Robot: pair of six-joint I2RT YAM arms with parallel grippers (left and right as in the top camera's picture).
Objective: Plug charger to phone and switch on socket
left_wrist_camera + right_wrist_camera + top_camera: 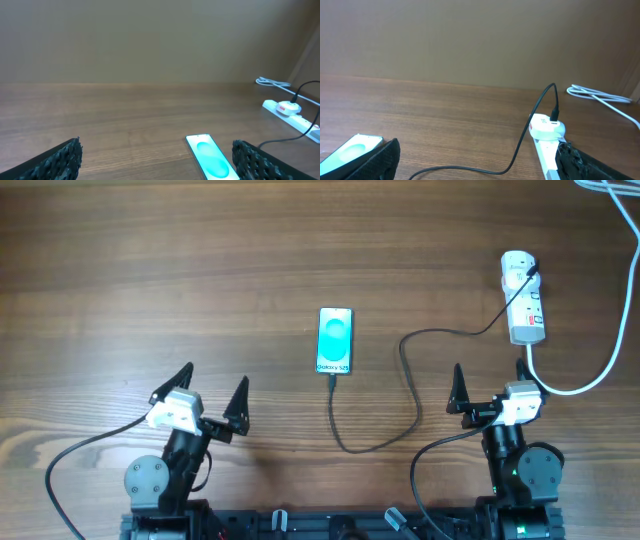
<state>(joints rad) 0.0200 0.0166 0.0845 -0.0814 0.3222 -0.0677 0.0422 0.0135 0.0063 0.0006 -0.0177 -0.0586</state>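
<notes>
1. The wooden table (150, 270) fills the overhead view. Read that view as a clock face, with 12 at the far edge.
2. The left gripper (213, 388) sits at 8 o'clock. Its jaws are spread wide and hold nothing. It is well apart from every task item, which I judge to be a parked pose.
3. The right gripper (490, 385) sits at 4 o'clock, also gaping wide and empty. It is near the close end of the power strip, so it looks the handier arm for the switch.
4. The white cord (600, 375) leaves the strip's near end, loops out to 3 o'clock and runs off at the far right.
5. The power strip (524, 305) lies at 2 o'clock, lengthwise toward the robot, with a black plug (530, 275) in its far end.
6. The charger cable (414, 405) runs slack from that plug, sags toward 5 o'clock, then climbs to the phone. The slack spares the tip any tugging.
7. The phone (335, 340) lies flat just above centre, screen up and lit cyan, with a short edge facing the arms.
8. The plug tip (332, 379) meets the phone's near edge. It looks seated, though I cannot confirm this.
9. The red mark (286, 105) is on the strip towards its near end. I cannot tell whether the switch is on, and flipping it is probably what remains.
</notes>
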